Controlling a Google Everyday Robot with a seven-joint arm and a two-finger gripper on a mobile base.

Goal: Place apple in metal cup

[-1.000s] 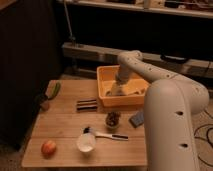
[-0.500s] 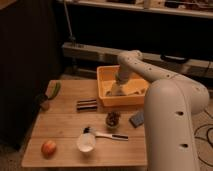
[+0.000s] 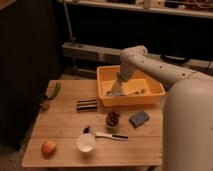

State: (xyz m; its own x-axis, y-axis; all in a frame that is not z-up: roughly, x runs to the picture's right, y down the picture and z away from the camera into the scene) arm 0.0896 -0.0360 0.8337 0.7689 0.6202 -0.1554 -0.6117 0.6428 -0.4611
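Observation:
The apple (image 3: 48,148) is a small red-orange fruit near the front left corner of the wooden table (image 3: 65,125). The metal cup (image 3: 43,101) is a small dark shape at the table's left edge, beside the green vegetable. My gripper (image 3: 115,90) is inside the yellow bin (image 3: 150,97) at the back of the table, far from both the apple and the cup. It hangs down from the white arm (image 3: 150,62), and nothing shows in it.
An elongated green vegetable (image 3: 54,90) lies at the back left. A dark striped block (image 3: 87,105), a clear glass with dark contents (image 3: 113,120), a blue-grey sponge (image 3: 139,119), a white round cup (image 3: 86,142) and a brush (image 3: 107,134) lie mid-table.

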